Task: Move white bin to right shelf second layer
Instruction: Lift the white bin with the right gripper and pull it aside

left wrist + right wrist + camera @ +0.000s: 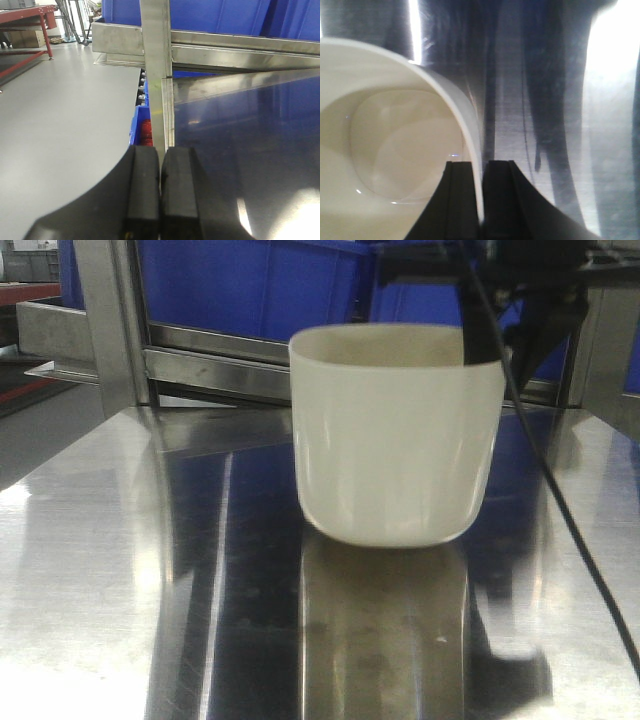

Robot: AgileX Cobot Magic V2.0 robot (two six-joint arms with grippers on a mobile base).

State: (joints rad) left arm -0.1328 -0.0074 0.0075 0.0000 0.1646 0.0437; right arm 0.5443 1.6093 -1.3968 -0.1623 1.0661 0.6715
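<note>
Here we see one white bin (pixel 397 435), glossy, rounded-square and tapering, standing on the reflective steel tabletop (pixel 110 580) before blue plastic crates (pixel 250 285). Our right gripper (pixel 481 170) pinches its thin wall, one black finger inside, one outside. Our left gripper (pixel 160 160) has its two pads touching.

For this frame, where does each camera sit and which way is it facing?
Exterior front-facing: low at tabletop height, facing forward across the steel table at the white bin and blue crates; right arm at upper right.
Left wrist-mounted: behind the left claw, shut and empty, facing along the table's left edge towards a steel post.
Right wrist-mounted: above the right claw, looking down into the bin; its fingers pinch the wall.
Shared: front and right wrist views both show the bin.
</note>
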